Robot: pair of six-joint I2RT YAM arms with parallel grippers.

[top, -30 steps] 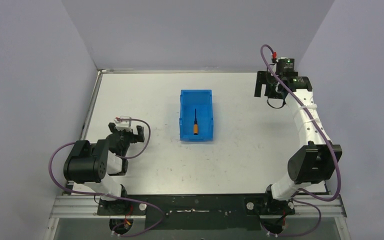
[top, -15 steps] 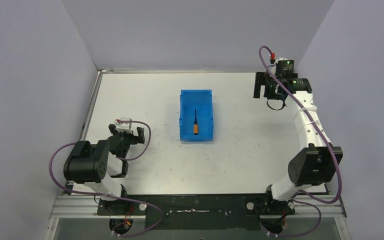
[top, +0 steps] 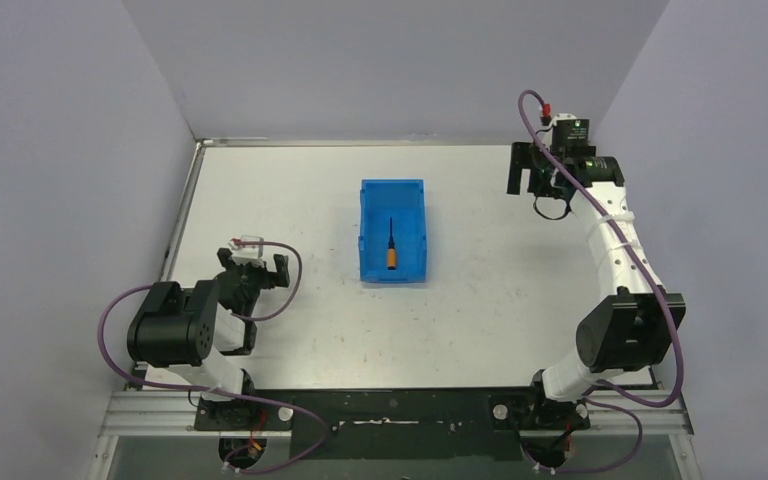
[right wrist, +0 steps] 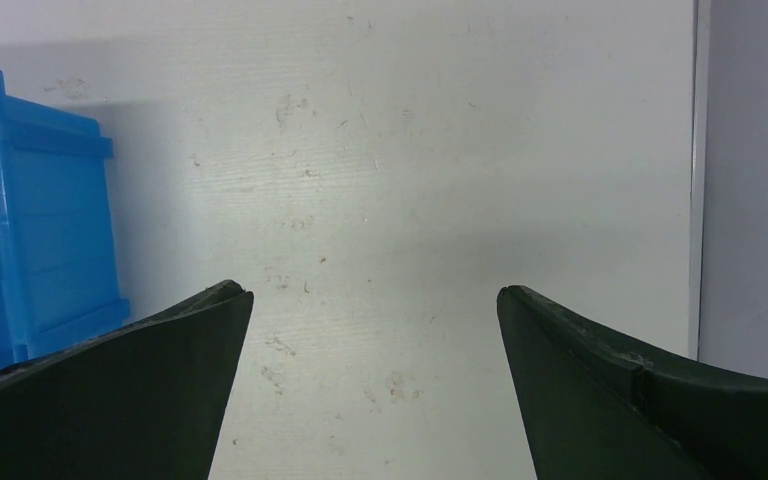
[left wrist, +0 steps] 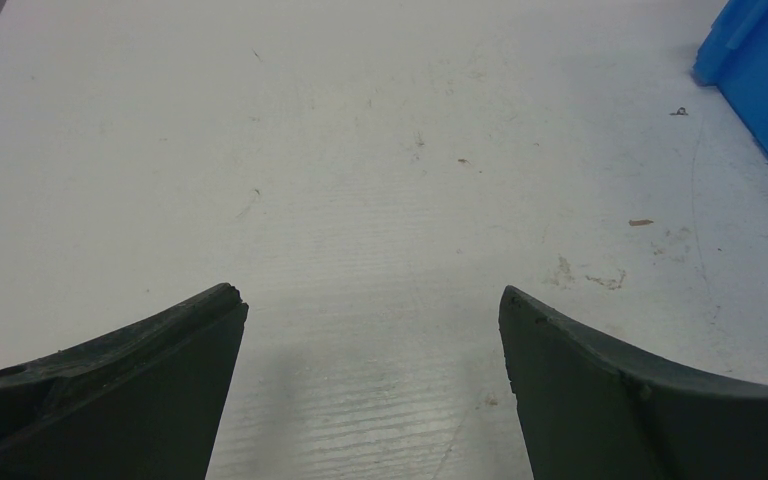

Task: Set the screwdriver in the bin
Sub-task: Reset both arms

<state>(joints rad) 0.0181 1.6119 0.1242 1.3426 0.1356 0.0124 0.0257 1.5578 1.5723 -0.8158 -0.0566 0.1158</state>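
Top view: the screwdriver [top: 391, 252] lies inside the blue bin [top: 392, 184] at mid-table, orange handle toward me. My right gripper [top: 532, 172] is far right, well apart from it; my left gripper [top: 256, 264] is near left.

Left wrist: jaws apart, nothing between them, bin corner at the right edge.

Right wrist: jaws wide, empty, bin at left.

Placing looks done. Next is only parking both arms clear.

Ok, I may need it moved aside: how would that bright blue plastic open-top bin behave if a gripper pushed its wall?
Probably light: the blue plastic bin holds only a slim orange-handled screwdriver. Low and wide, it would likely slide on the smooth white table rather than tip. The loose screwdriver may roll inside.
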